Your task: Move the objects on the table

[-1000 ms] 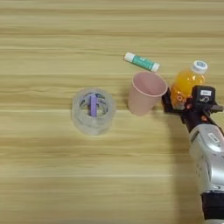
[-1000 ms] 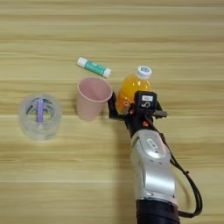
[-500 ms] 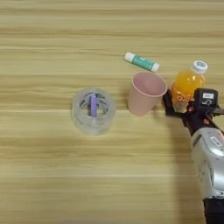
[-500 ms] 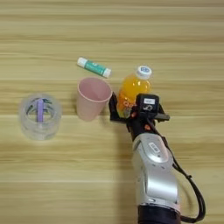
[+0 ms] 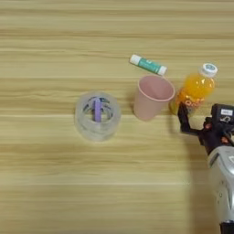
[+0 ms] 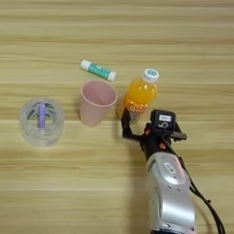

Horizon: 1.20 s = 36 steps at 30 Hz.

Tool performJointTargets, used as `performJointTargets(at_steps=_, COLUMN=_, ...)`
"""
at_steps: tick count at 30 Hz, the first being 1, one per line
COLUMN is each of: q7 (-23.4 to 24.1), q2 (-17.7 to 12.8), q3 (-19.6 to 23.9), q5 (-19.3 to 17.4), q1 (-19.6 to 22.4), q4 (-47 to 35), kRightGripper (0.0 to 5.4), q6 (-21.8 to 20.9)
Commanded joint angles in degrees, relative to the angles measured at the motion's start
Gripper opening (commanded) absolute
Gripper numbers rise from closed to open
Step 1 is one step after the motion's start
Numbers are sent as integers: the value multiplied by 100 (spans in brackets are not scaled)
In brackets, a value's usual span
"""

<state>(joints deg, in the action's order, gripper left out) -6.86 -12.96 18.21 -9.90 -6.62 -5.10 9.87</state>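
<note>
A small orange drink bottle (image 6: 138, 95) with a white cap stands upright on the wooden table (image 6: 117, 41), right of the pink plastic cup (image 6: 95, 103), which is upright with its mouth up. The wide clear tape roll (image 6: 41, 120) with a purple strip inside lies flat at the left. My right gripper (image 6: 147, 124) sits just in front of the bottle's base, open and holding nothing. Its left finger (image 6: 124, 123) reaches up beside the bottle's lower left. The other finger is mostly hidden behind the black block on the wrist.
A small white and green tube (image 6: 98, 70) lies on its side behind the cup. My silver forearm (image 6: 170, 192) runs from the gripper down to the bottom edge.
The gripper has drawn back toward the near edge, away from the bottle's base where its fingers stood on either side. The bottle, cup and tape roll have stayed in place.
</note>
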Motion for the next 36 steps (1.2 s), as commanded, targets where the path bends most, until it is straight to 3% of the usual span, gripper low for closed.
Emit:
performJointTargets(at_steps=1, q7=-176, q2=-161, q3=-77, q5=-17, q1=-256, q4=-862, kRightGripper=537, q6=94)
performJointTargets(at_steps=12, q7=-490, q2=-56, q3=-644, q5=140, q1=-895, q4=-1361, kRightGripper=537, q6=311)
performJointTargets(at_steps=24, q7=-1115, q2=-334, q3=-1283, q5=427, q1=-1357, q4=-1744, kRightGripper=537, q6=432)
performJointTargets(at_steps=36, q7=-1650, q2=-752, q3=-1634, q5=769, q1=-1577, q4=-2396, kRightGripper=537, q6=223)
